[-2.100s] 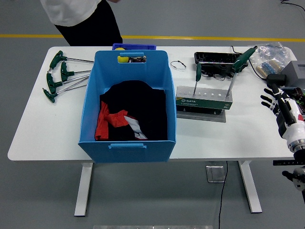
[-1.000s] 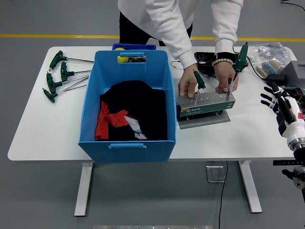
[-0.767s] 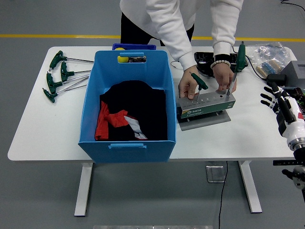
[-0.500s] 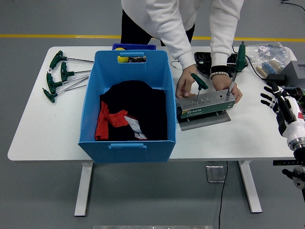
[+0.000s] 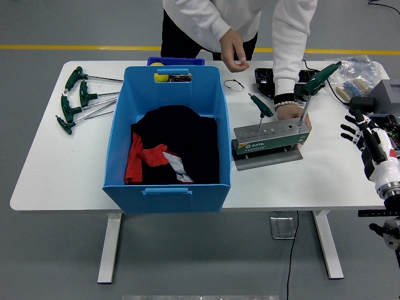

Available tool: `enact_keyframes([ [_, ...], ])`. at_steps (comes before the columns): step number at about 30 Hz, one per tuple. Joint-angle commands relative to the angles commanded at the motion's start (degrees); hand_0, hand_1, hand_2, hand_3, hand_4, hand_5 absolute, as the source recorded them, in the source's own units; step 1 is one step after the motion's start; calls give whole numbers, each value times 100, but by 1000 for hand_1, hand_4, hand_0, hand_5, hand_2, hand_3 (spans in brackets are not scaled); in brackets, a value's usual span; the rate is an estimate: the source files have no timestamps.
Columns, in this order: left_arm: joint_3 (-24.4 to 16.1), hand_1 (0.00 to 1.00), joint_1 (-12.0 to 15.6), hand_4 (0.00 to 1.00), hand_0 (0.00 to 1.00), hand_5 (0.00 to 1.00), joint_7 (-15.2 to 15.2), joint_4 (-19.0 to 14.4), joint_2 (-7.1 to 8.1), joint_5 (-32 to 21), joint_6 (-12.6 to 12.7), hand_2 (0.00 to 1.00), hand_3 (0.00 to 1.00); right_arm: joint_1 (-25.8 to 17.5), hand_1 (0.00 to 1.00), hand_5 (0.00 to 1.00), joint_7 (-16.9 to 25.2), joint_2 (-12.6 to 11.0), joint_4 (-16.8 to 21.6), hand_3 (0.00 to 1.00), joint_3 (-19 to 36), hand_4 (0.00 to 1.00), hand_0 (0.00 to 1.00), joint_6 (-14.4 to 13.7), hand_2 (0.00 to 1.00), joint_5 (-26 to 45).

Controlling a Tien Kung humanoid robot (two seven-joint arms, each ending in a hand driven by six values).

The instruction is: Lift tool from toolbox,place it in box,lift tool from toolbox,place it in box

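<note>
A grey-green tool stand (image 5: 270, 140) sits on a grey plate right of the blue box (image 5: 167, 140). Two green T-handle tools stand upright in it: a short one (image 5: 260, 106) at the left and a taller one (image 5: 320, 77) at the right. A person in a white sleeve rests one hand (image 5: 292, 112) on the stand's right end; the other hand (image 5: 232, 51) is raised above the table. My right hand (image 5: 360, 130) hovers at the table's right edge, fingers spread, holding nothing. The left arm is out of view.
Several green T-handle wrenches (image 5: 80, 99) lie at the table's far left. The blue box holds black and red cloth (image 5: 169, 150). A black tray (image 5: 275, 78), a plastic bag (image 5: 356, 72) and a grey device (image 5: 387, 94) crowd the back right.
The person stepped in, turned the stand slightly, then lifted one hand away while the other stays on the stand. My right hand has barely moved.
</note>
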Motion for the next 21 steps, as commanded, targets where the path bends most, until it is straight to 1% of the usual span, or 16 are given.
enact_keyframes([
  [9, -44, 826, 20, 680, 830, 998, 34, -2, 5, 93, -2, 852, 843, -16, 775, 853, -1, -5, 12, 821, 1, 998, 800, -15, 840, -34],
  [11, -49, 826, 23, 680, 830, 998, 38, -2, 5, 102, -2, 852, 843, -20, 775, 853, 35, -8, 21, 821, 5, 998, 800, -54, 840, -36],
  [16, -53, 826, 27, 679, 830, 998, 42, -4, 4, 113, -3, 852, 843, -41, 769, 855, 227, -8, 115, 821, 19, 998, 789, -356, 834, -174],
  [20, -32, 825, 21, 676, 831, 998, 27, -6, 3, 79, -10, 852, 843, -33, 775, 837, 374, -46, 256, 833, 40, 998, 788, -670, 831, -594],
  [21, -23, 825, 18, 676, 831, 998, 19, -5, 2, 61, -11, 852, 843, -26, 775, 837, 387, -89, 325, 833, 39, 998, 788, -753, 831, -811],
])
